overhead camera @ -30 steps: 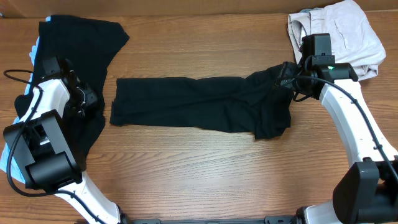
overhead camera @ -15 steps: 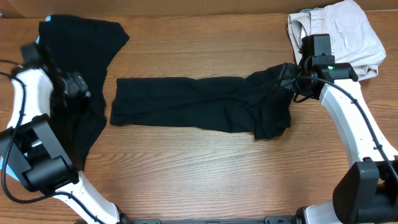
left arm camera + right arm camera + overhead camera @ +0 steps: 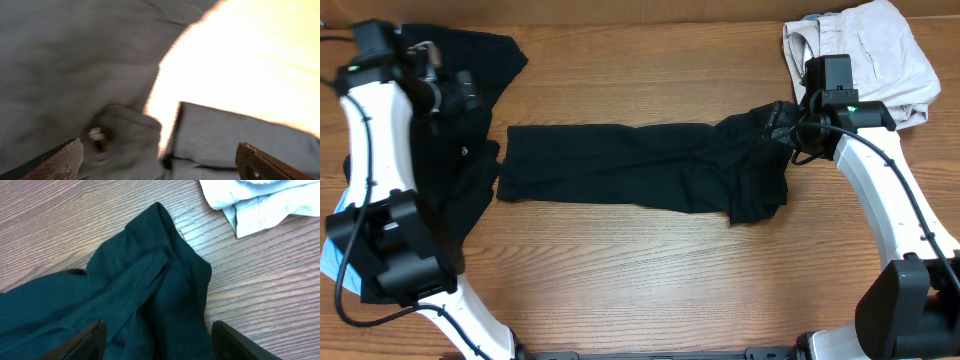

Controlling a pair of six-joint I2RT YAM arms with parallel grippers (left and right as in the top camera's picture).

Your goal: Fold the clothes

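A black shirt [image 3: 620, 165] lies as a long folded strip across the middle of the table, its right end bunched. My right gripper [image 3: 782, 125] hovers over that bunched end [image 3: 150, 290]; its jaws stand open, one on each side of the fabric, and my right gripper [image 3: 162, 345] pinches nothing. A second black shirt [image 3: 455, 170] lies crumpled at the left. My left gripper [image 3: 463, 92] is above its far part, open and empty. The left wrist view is blurred, with my left gripper [image 3: 160, 169] spread wide over dark cloth [image 3: 75, 65].
A white garment lies folded at the back right corner, close behind my right wrist, its edge [image 3: 260, 200] showing in the right wrist view. A pale blue garment [image 3: 332, 258] peeks out at the left edge under the black pile.
My left arm has swung from the left middle of the table to the back left, and its gripper has opened. The right arm and the long shirt have stayed put.
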